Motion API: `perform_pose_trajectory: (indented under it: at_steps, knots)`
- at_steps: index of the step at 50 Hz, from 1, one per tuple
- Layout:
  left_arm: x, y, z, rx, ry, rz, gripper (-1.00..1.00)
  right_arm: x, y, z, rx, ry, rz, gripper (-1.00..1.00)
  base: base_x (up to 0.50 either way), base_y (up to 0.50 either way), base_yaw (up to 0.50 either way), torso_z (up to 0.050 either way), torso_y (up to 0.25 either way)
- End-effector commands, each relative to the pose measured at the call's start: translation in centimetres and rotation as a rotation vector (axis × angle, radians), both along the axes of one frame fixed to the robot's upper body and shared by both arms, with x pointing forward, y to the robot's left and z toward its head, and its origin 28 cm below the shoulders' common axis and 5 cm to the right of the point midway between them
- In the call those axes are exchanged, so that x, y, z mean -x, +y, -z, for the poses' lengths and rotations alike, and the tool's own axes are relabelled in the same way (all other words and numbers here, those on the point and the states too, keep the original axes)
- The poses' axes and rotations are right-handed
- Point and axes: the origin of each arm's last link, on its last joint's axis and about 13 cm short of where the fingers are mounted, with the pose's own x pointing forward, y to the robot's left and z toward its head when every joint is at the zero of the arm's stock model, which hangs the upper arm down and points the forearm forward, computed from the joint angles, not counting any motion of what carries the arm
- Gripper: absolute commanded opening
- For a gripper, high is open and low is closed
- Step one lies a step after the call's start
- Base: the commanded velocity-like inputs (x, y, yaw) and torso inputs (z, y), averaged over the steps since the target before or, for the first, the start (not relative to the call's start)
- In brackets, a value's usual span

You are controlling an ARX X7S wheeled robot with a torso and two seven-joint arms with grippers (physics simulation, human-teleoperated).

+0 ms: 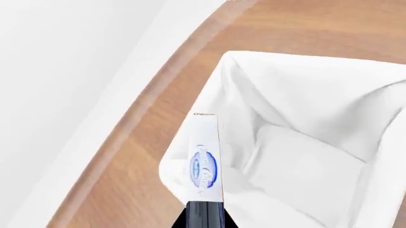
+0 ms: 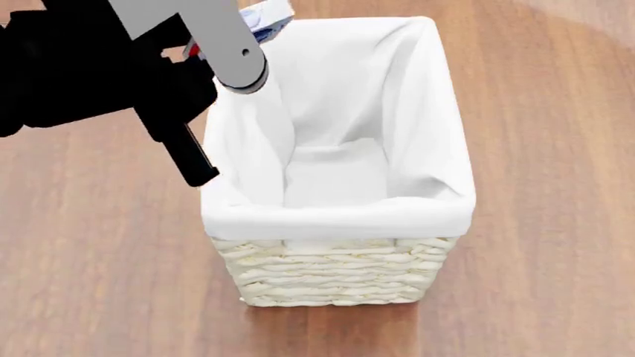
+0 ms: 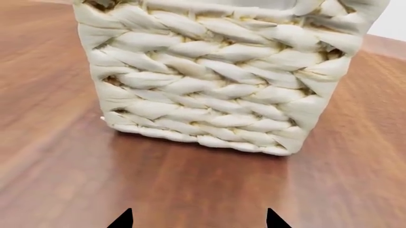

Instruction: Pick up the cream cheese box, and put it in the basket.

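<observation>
The cream cheese box (image 1: pixel 205 161), thin and white with a blue oval mark, is held on edge in my left gripper (image 1: pixel 204 213), which is shut on it. It hangs over the far-left corner of the basket (image 1: pixel 304 109), above the white liner. In the head view the box (image 2: pixel 268 16) peeks out behind my left arm over the basket's (image 2: pixel 337 275) back-left rim. My right gripper (image 3: pixel 198 219) is open and empty, low over the wooden table, facing the basket's woven wall (image 3: pixel 216 80) a short way off.
The basket stands on a round wooden table (image 2: pixel 89 260). The table's curved edge (image 1: pixel 136 111) runs close behind the basket's far corner, with pale floor beyond. My left arm (image 2: pixel 119 67) crosses above the table to the basket's left.
</observation>
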Motion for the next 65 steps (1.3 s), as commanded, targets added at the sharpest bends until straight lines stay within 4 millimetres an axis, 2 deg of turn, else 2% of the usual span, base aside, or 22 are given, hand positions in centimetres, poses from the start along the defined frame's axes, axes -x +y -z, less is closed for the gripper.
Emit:
perform_pose_trajectory:
  at_steps: [1, 5, 12, 17, 26, 33, 35, 36, 43, 55, 59, 62, 65]
  knots:
    - [-1.1, -1.9, -0.6, -0.052, 0.045, 0.049, -1.0, 0.1, 0.2, 0.2, -0.004, 0.005, -0.015, 1.0, 0.0, 0.0, 0.0, 0.0, 0.0]
    - [-1.7, -2.3, -0.5, -0.043, 0.085, 0.079, -1.0, 0.2, 0.3, 0.3, 0.0, 0.007, -0.018, 1.0, 0.0, 0.0, 0.0, 0.0, 0.0]
    - [-3.5, -3.3, 1.1, -0.075, 0.141, 0.095, -1.0, 0.3, 0.6, 0.6, 0.0, 0.015, -0.038, 1.0, 0.0, 0.0, 0.0, 0.0, 0.0]
    - [-4.1, -3.9, 1.1, -0.079, 0.169, 0.106, -1.0, 0.3, 0.6, 0.5, -0.005, 0.017, -0.048, 1.0, 0.0, 0.0, 0.0, 0.0, 0.004]
    - [-6.2, -4.2, 2.1, -0.068, 0.212, 0.055, -1.0, 0.6, 0.7, 0.4, -0.01, 0.014, -0.056, 1.0, 0.0, 0.0, 0.0, 0.0, 0.0]
    - [-6.7, -4.3, 1.6, -0.036, 0.166, 0.032, -1.0, 0.6, 0.8, 0.5, -0.008, 0.019, -0.063, 1.0, 0.0, 0.0, 0.0, 0.0, 0.0]
    - [-6.4, -4.3, 1.6, -0.025, 0.225, 0.079, -1.0, 0.6, 0.8, 0.6, -0.006, 0.02, -0.063, 1.0, 0.0, 0.0, 0.0, 0.0, 0.0]
    - [-6.8, -4.2, 1.9, -0.032, 0.212, 0.025, 1.0, 0.7, 0.8, 0.6, -0.006, 0.018, -0.063, 1.0, 0.0, 0.0, 0.0, 0.0, 0.0]
    - [-7.2, -4.1, 2.4, -0.036, 0.218, 0.019, 1.0, 0.8, 0.9, 0.6, -0.007, 0.02, -0.071, 1.0, 0.0, 0.0, 0.0, 0.0, 0.0]
    - [-6.3, -3.7, 1.0, 0.035, 0.233, 0.048, 1.0, 0.8, 0.9, 0.6, -0.011, 0.021, -0.072, 1.0, 0.0, 0.0, 0.0, 0.0, 0.0]
    - [-5.1, -2.7, -0.8, 0.106, 0.196, 0.084, 1.0, 0.7, 0.9, 0.7, -0.011, 0.025, -0.067, 1.0, 0.0, 0.0, 0.0, 0.0, 0.0]
    - [-3.1, -1.5, -2.4, 0.14, 0.162, 0.103, 1.0, 0.7, 0.9, 0.6, -0.012, 0.022, -0.068, 1.0, 0.0, 0.0, 0.0, 0.0, 0.0]
    - [-1.6, -0.4, -2.7, 0.132, 0.125, 0.118, 1.0, 0.7, 0.9, 0.7, -0.014, 0.022, -0.069, 1.0, 0.0, 0.0, 0.0, 0.0, 0.0]
